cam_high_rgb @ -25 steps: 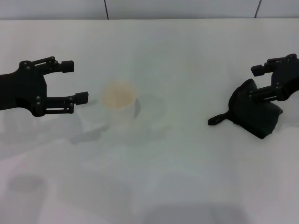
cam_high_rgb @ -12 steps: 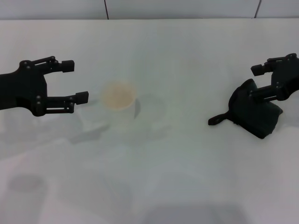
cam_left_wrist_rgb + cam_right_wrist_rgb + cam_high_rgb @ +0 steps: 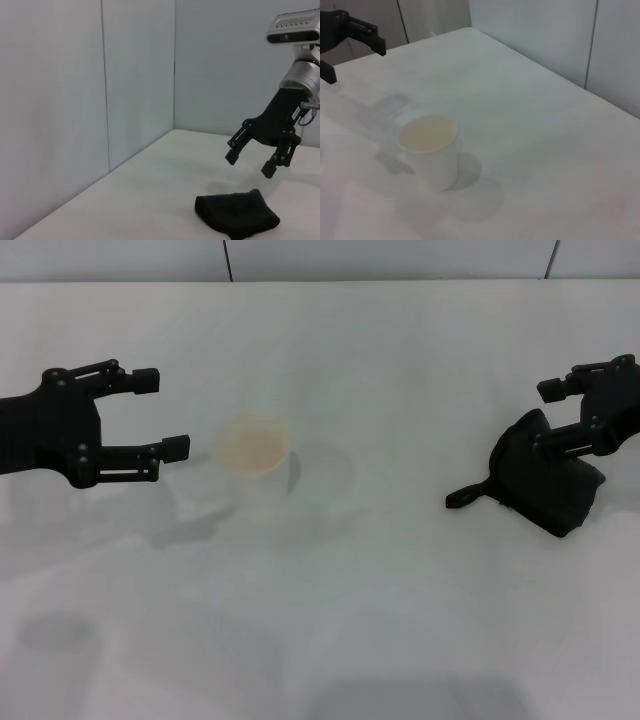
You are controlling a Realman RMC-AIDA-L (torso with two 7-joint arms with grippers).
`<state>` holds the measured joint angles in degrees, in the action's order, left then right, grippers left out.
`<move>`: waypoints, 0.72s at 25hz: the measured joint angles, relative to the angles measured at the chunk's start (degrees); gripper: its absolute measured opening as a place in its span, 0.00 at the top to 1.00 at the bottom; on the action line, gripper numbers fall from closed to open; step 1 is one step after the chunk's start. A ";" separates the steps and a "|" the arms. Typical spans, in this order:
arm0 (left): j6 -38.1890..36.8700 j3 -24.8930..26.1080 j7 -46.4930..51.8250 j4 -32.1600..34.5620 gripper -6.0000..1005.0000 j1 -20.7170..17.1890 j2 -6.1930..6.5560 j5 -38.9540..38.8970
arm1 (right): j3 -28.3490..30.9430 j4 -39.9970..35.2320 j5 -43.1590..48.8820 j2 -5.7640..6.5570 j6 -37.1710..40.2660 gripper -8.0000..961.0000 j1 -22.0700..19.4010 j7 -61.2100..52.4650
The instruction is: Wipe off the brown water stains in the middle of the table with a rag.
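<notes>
Right gripper (image 3: 573, 412) is hovering with jaws apart just above the rag (image 3: 545, 485), lying on the worktop (image 3: 400, 360) at its right side. Left gripper (image 3: 160, 412), open too, is waiting beside the cup (image 3: 255, 465). No stain showing.

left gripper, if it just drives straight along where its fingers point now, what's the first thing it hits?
Most likely the cup. The left gripper, open, points across the table toward the robot's right, and the cup stands just beyond its fingertips. Depth is unclear; its line may run just behind the cup.
</notes>
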<state>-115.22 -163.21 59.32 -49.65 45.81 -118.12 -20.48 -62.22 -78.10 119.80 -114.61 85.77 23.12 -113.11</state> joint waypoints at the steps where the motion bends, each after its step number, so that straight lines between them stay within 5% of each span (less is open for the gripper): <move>1: 0.00 0.00 0.00 0.00 0.12 0.02 0.00 0.00 | 0.00 0.01 0.00 0.00 -0.01 0.14 0.00 0.00; 18: 0.00 0.00 0.00 0.00 0.12 0.40 0.00 0.00 | 0.35 0.59 0.00 0.02 0.09 0.14 0.10 0.05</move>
<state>-115.22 -163.21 59.32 -49.66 46.22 -118.12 -20.48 -61.87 -77.51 119.79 -114.59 85.86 23.22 -113.06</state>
